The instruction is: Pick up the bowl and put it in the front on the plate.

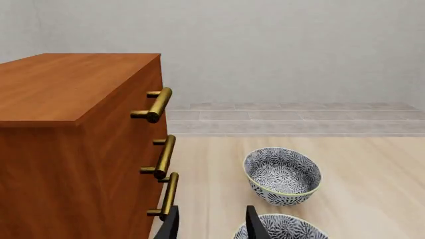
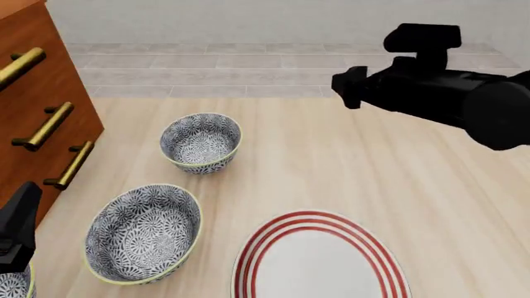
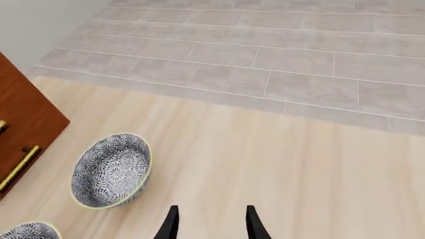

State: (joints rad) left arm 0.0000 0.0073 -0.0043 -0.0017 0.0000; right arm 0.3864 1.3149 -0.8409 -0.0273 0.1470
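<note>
**Table** (image 2: 373, 161): pale wood surface with a grey tiled floor strip beyond it.

**Cabinet** (image 2: 41, 93): red-brown wood, at the left edge of the front view. Three brass handles (image 2: 41, 127) face the table.

**Plate** (image 2: 319, 261): white with three red rings, at the bottom centre of the front view and cut by the lower edge. Nothing lies on it.

**Bowls:** three alike, with a grey-and-white flower pattern and a pale yellow rim. All rest on the table, apart from the plate and from each other.
- Far bowl (image 2: 200, 141): left of centre, upright.
- Middle bowl (image 2: 145, 233): lower left, just left of the plate and upright.
- Near bowl (image 2: 12, 287): only a sliver at the bottom-left corner.

The pictures do not show which of the three is the bowl meant by the task.

**Left gripper** (image 1: 212, 229): the dark fingers (image 1: 170, 225) are apart, with nothing between them. It is low beside the cabinet's lowest handle. In its wrist view the middle bowl's rim is just beside one finger and the far bowl lies ahead. In the front view a black part of it shows at the lower left, above the near bowl.

**Right gripper** (image 3: 211, 226): the fingers (image 3: 252, 224) are apart and empty, above bare table. The far bowl is off to the side in its wrist view.

**Right arm** (image 2: 439, 87): black, in the upper right of the front view, raised well clear of the bowls and the plate.
</note>
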